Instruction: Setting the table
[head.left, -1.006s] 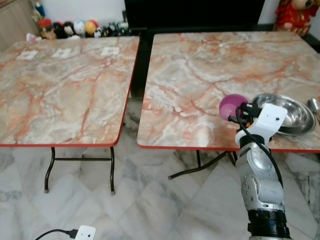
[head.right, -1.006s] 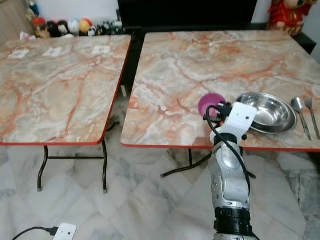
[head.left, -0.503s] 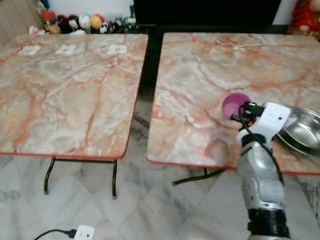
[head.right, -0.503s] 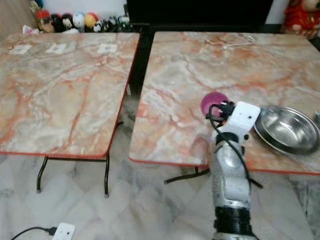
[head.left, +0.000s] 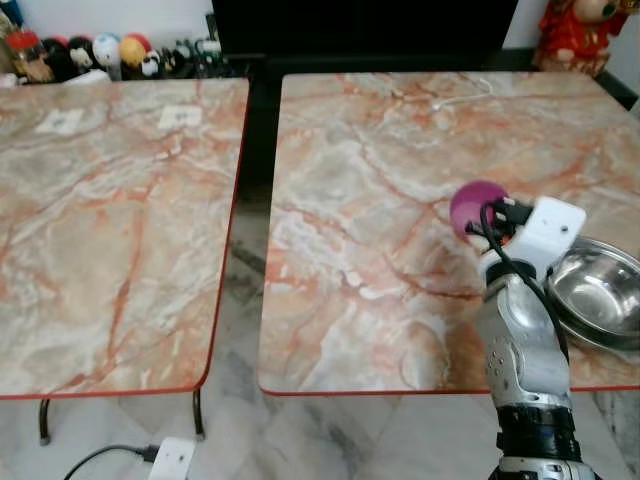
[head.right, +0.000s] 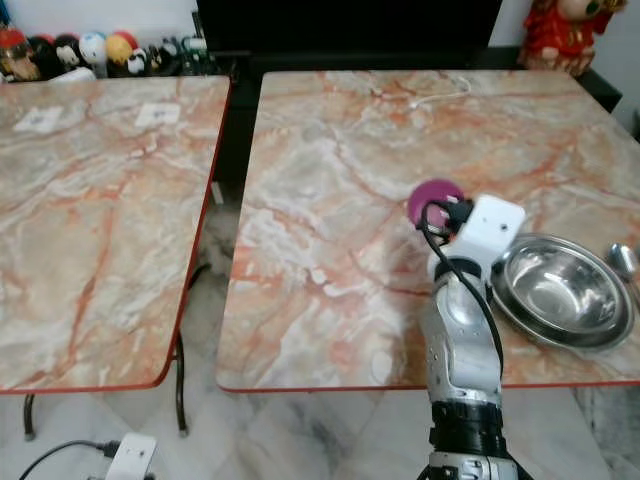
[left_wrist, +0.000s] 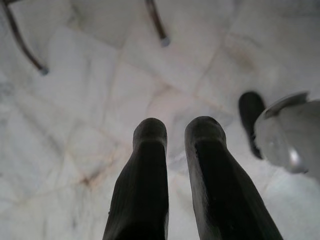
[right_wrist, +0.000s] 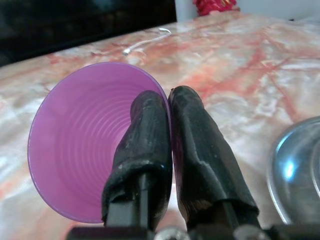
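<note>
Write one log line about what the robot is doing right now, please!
right gripper: shut on purple cup rim, above right table | steel bowl beside | left gripper: idle over floor

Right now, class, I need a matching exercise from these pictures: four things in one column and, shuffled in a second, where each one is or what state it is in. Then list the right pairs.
Things
1. cup
2. bowl
3. left claw
4. cable

Places or states
A. lies at the right table's far edge
B. hangs over the floor, holding nothing
C. pinched at its rim by the right claw
D. sits on the table to the right of the right arm

Pairs: 1-C, 2-D, 3-B, 4-A
</note>
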